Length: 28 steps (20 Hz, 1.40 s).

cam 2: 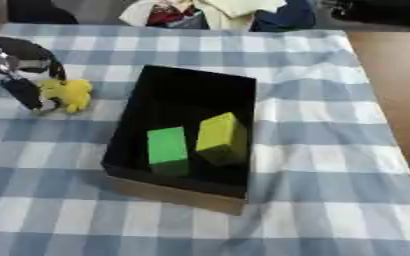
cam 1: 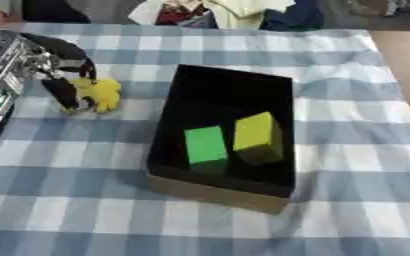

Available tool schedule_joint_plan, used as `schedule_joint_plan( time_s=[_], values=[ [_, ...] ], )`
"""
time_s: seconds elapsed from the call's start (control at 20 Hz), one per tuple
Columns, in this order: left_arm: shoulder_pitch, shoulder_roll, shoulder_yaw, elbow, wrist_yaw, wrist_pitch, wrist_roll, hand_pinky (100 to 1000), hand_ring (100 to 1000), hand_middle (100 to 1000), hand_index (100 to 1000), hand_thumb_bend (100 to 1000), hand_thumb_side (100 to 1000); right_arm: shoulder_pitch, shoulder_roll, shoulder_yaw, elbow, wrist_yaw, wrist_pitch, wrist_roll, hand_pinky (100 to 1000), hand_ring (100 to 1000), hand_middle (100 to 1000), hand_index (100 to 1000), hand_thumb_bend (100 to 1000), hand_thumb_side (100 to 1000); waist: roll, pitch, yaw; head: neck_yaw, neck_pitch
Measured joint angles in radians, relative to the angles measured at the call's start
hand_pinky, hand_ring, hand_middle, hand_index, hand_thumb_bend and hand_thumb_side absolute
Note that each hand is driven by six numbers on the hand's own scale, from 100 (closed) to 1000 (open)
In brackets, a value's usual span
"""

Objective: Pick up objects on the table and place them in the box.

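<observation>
While the left hand (cam 1: 64, 85) curls its fingers round the yellow toy (cam 1: 102, 93) on the worktop (cam 1: 348, 210), lifting it rightward over the box (cam 1: 217, 192) seems next.

You're working at a staged tabletop, more a test bench than a home. A blue-and-white checked cloth (cam 1: 348, 125) covers the table, with a bare brown wooden edge (cam 2: 397, 75) on the right. Crumpled mixed-colour fabrics (cam 1: 217, 12) lie heaped at the far side. Nothing else fixes the kind of room.
</observation>
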<state>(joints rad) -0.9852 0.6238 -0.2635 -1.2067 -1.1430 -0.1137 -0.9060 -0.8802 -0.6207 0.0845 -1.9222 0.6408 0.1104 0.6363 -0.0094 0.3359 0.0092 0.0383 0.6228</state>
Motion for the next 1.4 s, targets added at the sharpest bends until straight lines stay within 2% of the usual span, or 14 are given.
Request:
schedule_joint_plan(
  time_s=[0.35, 0.4, 0.45, 0.6, 0.75, 1.05, 1.3, 1.4],
  values=[
    [0.001, 0.0, -0.004, 0.008, -0.021, -0.018, 0.001, 880, 908, 823, 937, 319, 442, 0.0, 0.008, -0.004, 0.0, -0.002, 0.001, 0.001, 980, 957, 856, 941, 167, 1000, 0.0, 0.001, 0.002, 0.0, 0.0],
    [0.001, 0.0, -0.004, 0.01, -0.022, -0.019, 0.001, 875, 905, 815, 958, 359, 475, 0.0, 0.008, -0.004, 0.0, -0.003, 0.001, 0.001, 979, 956, 854, 937, 151, 1000, 0.0, 0.001, 0.002, 0.0, 0.0],
    [0.002, 0.0, -0.004, 0.011, -0.023, -0.019, 0.001, 873, 903, 810, 956, 358, 477, 0.001, 0.008, -0.004, 0.0, -0.003, 0.001, 0.001, 979, 956, 854, 937, 150, 1000, 0.0, 0.001, 0.002, 0.0, -0.001],
    [0.007, -0.001, -0.003, 0.011, -0.027, -0.018, 0.001, 855, 883, 777, 925, 273, 485, 0.004, 0.009, -0.004, 0.0, -0.004, 0.003, 0.003, 979, 956, 853, 935, 148, 1000, -0.002, 0.004, 0.002, -0.001, -0.005],
    [0.008, -0.005, -0.003, 0.006, -0.036, -0.013, 0.001, 831, 856, 739, 887, 227, 477, 0.009, 0.009, -0.006, 0.0, -0.006, 0.005, 0.005, 978, 955, 851, 932, 150, 1000, -0.003, 0.004, 0.002, -0.001, -0.009],
    [0.013, -0.008, -0.003, -0.012, -0.085, 0.001, 0.034, 813, 831, 695, 848, 301, 432, 0.009, 0.017, -0.011, 0.0, -0.006, 0.006, 0.003, 978, 955, 850, 926, 148, 1000, -0.003, 0.008, 0.001, -0.001, -0.014],
    [0.023, -0.009, -0.003, -0.013, -0.146, -0.008, 0.101, 756, 782, 618, 780, 212, 411, 0.01, 0.018, -0.017, -0.006, -0.006, 0.008, 0.0, 978, 955, 848, 925, 147, 1000, -0.006, 0.009, 0.0, -0.001, -0.018],
    [0.025, -0.012, -0.002, -0.01, -0.154, -0.009, 0.129, 717, 755, 584, 751, 196, 376, 0.01, 0.018, -0.017, -0.006, -0.006, 0.008, -0.001, 978, 955, 849, 924, 146, 1000, -0.006, 0.009, 0.0, -0.001, -0.018]
  ],
)
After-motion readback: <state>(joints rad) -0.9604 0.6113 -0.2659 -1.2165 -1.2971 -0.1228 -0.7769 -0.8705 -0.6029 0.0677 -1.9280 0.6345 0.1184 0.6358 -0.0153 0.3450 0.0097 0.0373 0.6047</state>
